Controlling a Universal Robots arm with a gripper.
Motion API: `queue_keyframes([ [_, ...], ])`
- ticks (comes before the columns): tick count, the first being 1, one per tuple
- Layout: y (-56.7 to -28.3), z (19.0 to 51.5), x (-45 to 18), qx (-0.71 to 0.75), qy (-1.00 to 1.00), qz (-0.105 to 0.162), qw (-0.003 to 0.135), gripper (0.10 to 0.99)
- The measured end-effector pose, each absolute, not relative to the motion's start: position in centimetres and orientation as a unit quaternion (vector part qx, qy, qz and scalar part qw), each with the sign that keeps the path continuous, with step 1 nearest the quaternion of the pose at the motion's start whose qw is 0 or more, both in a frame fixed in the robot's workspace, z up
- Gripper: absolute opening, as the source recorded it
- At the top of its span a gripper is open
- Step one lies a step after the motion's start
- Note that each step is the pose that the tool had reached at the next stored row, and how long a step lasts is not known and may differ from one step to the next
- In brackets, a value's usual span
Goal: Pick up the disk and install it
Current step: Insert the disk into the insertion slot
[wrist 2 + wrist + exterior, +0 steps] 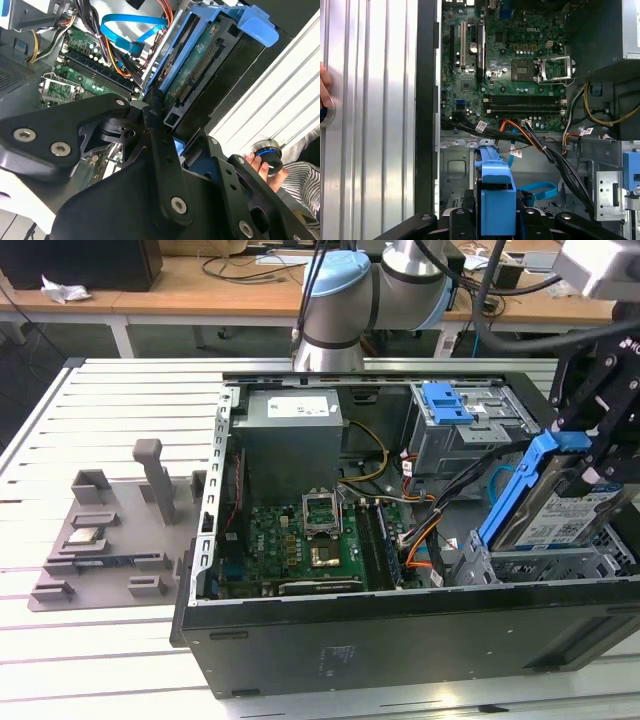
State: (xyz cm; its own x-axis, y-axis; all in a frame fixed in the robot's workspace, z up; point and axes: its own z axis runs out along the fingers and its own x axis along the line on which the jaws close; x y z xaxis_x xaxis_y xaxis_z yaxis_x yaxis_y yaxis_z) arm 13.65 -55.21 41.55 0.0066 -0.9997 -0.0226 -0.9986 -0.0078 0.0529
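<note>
I've got the gripper [578, 445] at the computer case's [330, 660] front corner on the exterior view's right. Its black fingers are pinched nearly together on the upper end of the disk [555, 510], gripping it by the blue plastic there. The disk hangs directly below the fingers, and its lower end is down among the walls of the grey drive cage [530, 562] in that corner. It's standing on edge and tilted, not flat. Its long axis climbs from the cage floor up toward the gripper and leans to the exterior view's right. The broad face is turned out over the case's front wall, and I can see bright silver metal with a white-and-blue label. A blue rail [515, 490] runs up the edge that faces the motherboard [310, 535]. In the second wrist view the disk [195, 67] shows its thin side, with a dark connector strip framed in blue just past the black linkages. In the first wrist view the blue end piece [495, 192] sits squarely between the finger links, and the green board lies beyond it. A person's hand [265, 167] rests on a round blue-ringed button at the slatted table's [100, 660] edge, beside the case.
</note>
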Motion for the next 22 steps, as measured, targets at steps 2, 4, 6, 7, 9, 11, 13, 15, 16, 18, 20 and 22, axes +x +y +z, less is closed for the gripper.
queue_keyframes([
  [2,-55.2,40.8,13.6,0.709,-0.704,-0.027,0.011,0.369],
  [4,-55.2,40.3,13.7,0.709,-0.704,-0.027,0.011,0.369],
  [6,-55.2,39.8,13.7,0.709,-0.704,-0.027,0.011,0.369],
  [7,-55.2,39.6,13.7,0.709,-0.704,-0.027,0.011,0.369],
  [9,-55.2,39.3,13.7,0.709,-0.704,-0.027,0.011,0.369],
  [11,-55.2,39.3,13.7,0.709,-0.704,-0.027,0.011,0.369],
  [13,-55.2,39.3,13.7,0.709,-0.704,-0.027,0.011,0.369],
  [15,-55.2,39.3,13.7,0.709,-0.704,-0.027,0.011,0.443],
  [16,-55.2,39.3,13.7,0.709,-0.704,-0.027,0.011,0.443],
  [18,-55.2,39.3,13.7,0.709,-0.704,-0.027,0.011,0.443],
  [20,-55.2,39.3,13.7,0.709,-0.704,-0.027,0.011,0.443],
  [22,-55.2,39.3,13.7,0.709,-0.704,-0.027,0.011,0.361],
])
